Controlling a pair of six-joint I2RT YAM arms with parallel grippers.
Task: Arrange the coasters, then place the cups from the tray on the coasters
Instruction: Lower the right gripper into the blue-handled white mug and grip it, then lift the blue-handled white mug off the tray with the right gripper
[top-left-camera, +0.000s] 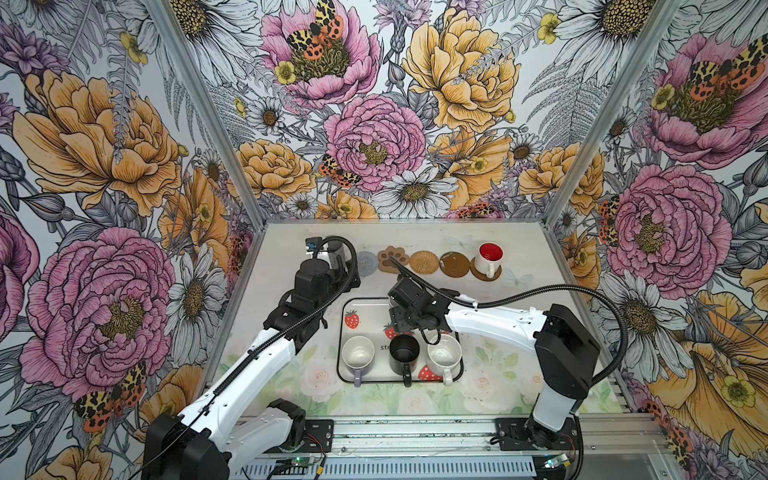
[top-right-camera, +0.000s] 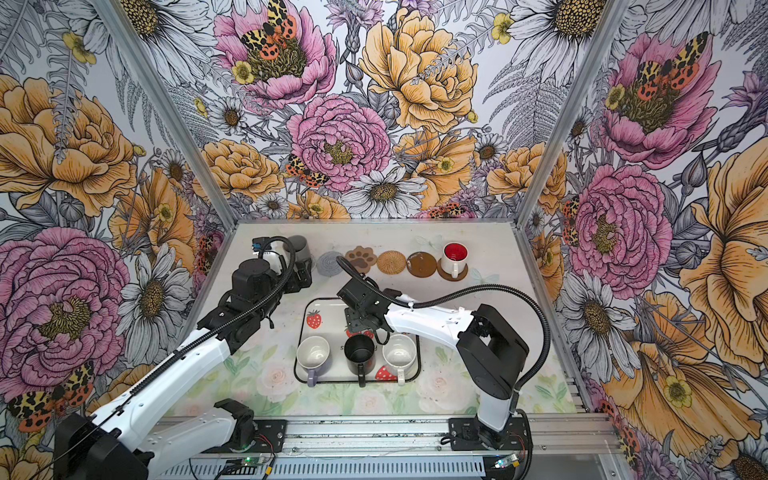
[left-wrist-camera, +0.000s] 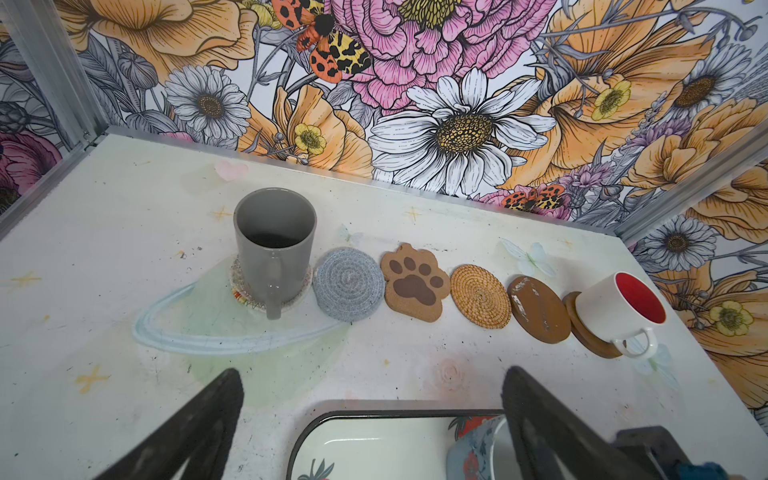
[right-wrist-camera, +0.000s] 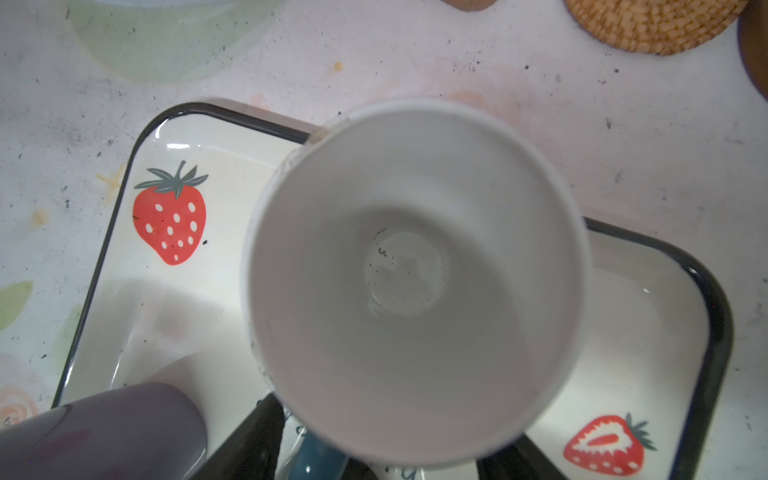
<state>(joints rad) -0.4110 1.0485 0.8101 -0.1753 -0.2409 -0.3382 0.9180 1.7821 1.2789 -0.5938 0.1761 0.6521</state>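
In both top views the right arm (top-left-camera: 490, 322) hides the light blue cup (right-wrist-camera: 415, 282).

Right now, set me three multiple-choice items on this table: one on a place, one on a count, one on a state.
1. The red-lined mug stands on:
A) the paw coaster
B) the end brown coaster
C) the rattan coaster

2. Coasters lying bare:
A) two
B) six
C) four

3. The left fingers are:
A) open and empty
B) shut on a mug
C) shut on a coaster

Answers:
1. B: the mug sits on the brown coaster at the row's end.
2. C: the grey coaster, paw coaster, rattan coaster and second brown coaster carry nothing.
3. A: the fingers stand wide apart with nothing between them.
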